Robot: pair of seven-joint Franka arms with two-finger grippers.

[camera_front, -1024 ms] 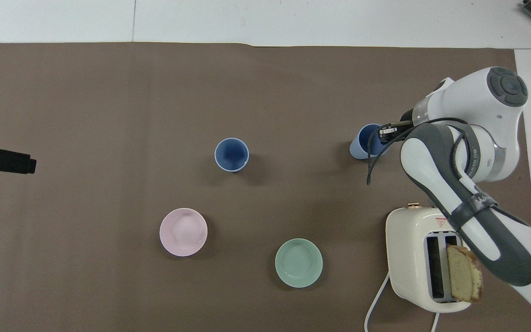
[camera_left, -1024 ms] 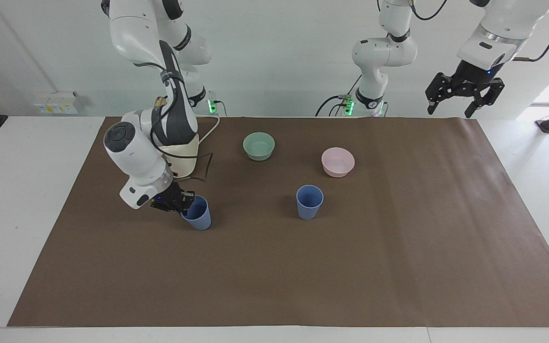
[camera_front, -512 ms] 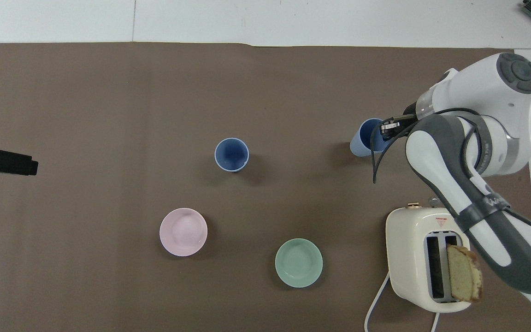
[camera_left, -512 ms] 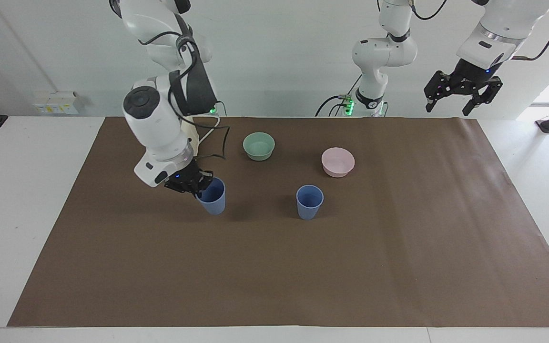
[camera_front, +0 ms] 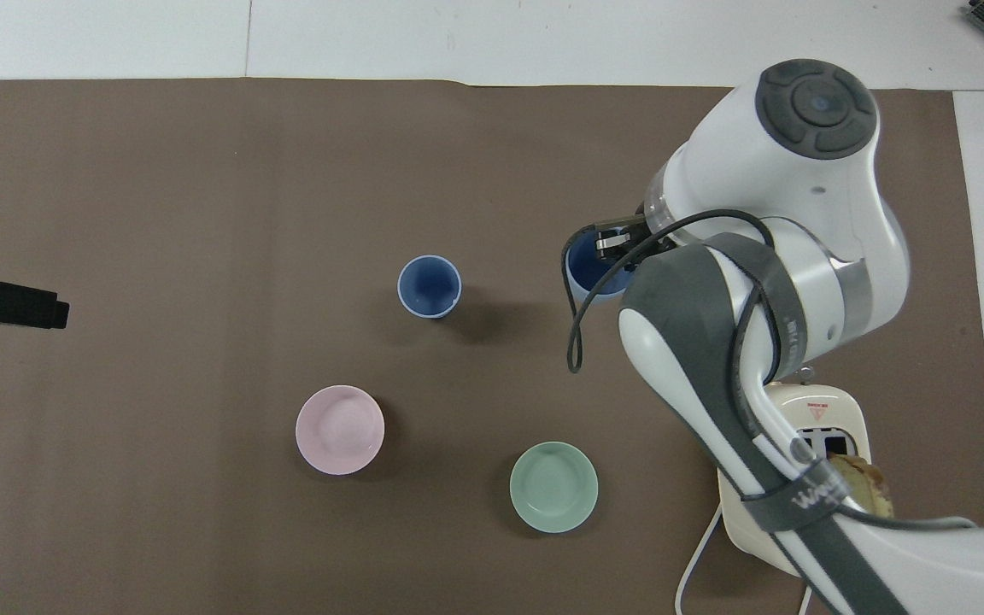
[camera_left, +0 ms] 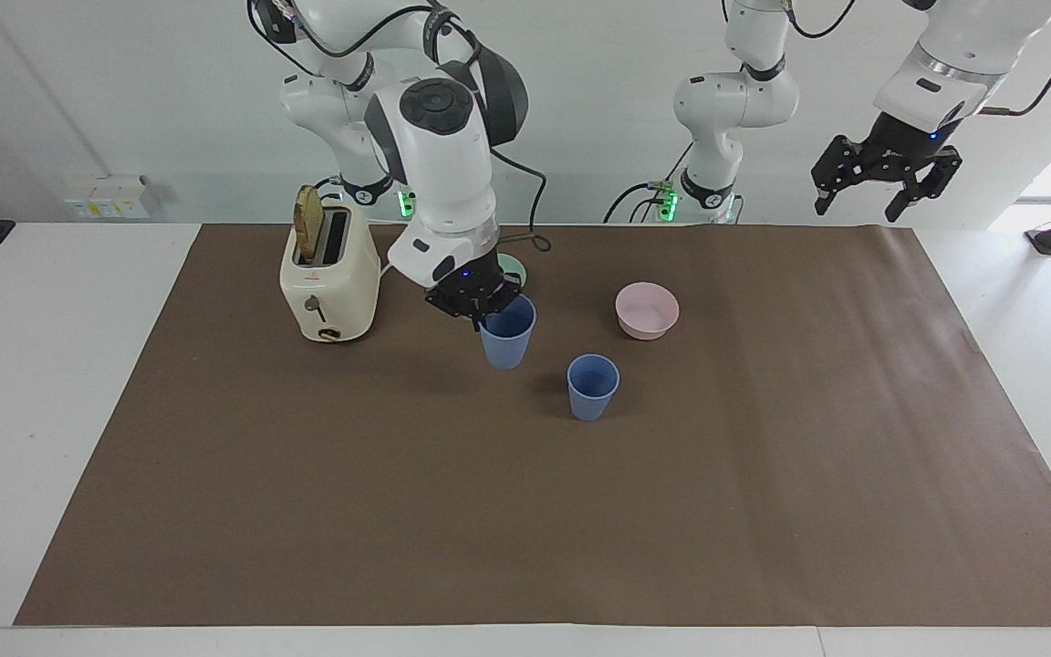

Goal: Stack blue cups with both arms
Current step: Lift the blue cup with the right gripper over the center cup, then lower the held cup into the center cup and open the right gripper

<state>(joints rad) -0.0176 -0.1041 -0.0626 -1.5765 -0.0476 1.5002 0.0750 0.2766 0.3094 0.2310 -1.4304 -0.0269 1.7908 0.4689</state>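
Observation:
One blue cup [camera_left: 592,387] stands upright on the brown mat near the table's middle; it also shows in the overhead view [camera_front: 430,286]. My right gripper [camera_left: 485,313] is shut on the rim of the second blue cup [camera_left: 507,339] and holds it upright in the air, over the mat beside the standing cup, toward the right arm's end. The overhead view shows that gripper [camera_front: 611,248] and the held cup [camera_front: 584,273] partly under the arm. My left gripper [camera_left: 886,180] is open and empty, waiting high over the left arm's end of the table; its tips show in the overhead view [camera_front: 2,301].
A pink bowl [camera_left: 647,310] sits nearer to the robots than the standing cup. A pale green bowl [camera_front: 553,487] sits beside it, mostly hidden by my right hand in the facing view. A cream toaster [camera_left: 328,278] with a bread slice [camera_left: 308,222] stands toward the right arm's end.
My right gripper has lifted the blue cup off the mat and carried it toward the table's middle, close to the standing cup. The toaster is now uncovered in the facing view. The left arm barely moved.

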